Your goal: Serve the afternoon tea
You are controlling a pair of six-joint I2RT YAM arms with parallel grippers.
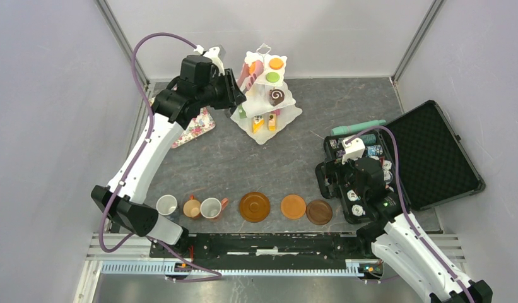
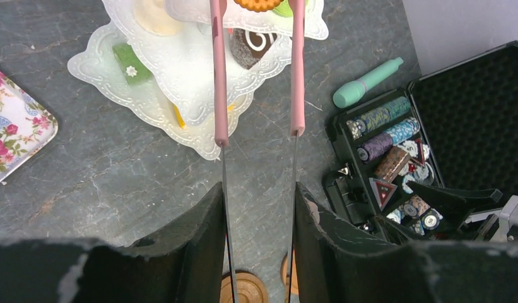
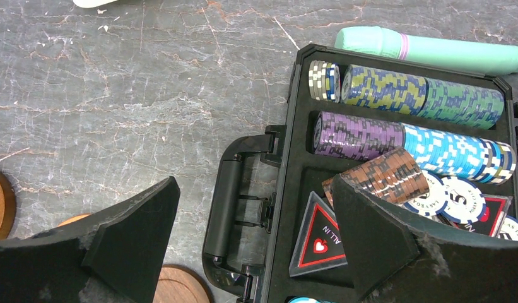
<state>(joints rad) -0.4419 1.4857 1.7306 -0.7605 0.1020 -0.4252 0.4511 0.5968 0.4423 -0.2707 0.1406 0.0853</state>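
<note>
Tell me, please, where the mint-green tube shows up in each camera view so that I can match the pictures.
Top external: the mint-green tube lies right of centre, along the far edge of the open black chip case.
Left wrist: the tube is at upper right, just above the case's chip rows.
Right wrist: the tube runs along the top right, above the chip rows.
Shared landmark: the chip case.

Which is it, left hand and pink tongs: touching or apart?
Touching. Left wrist view: the left hand clamps the pink tongs, each metal arm flat against a finger's inner face.
</note>
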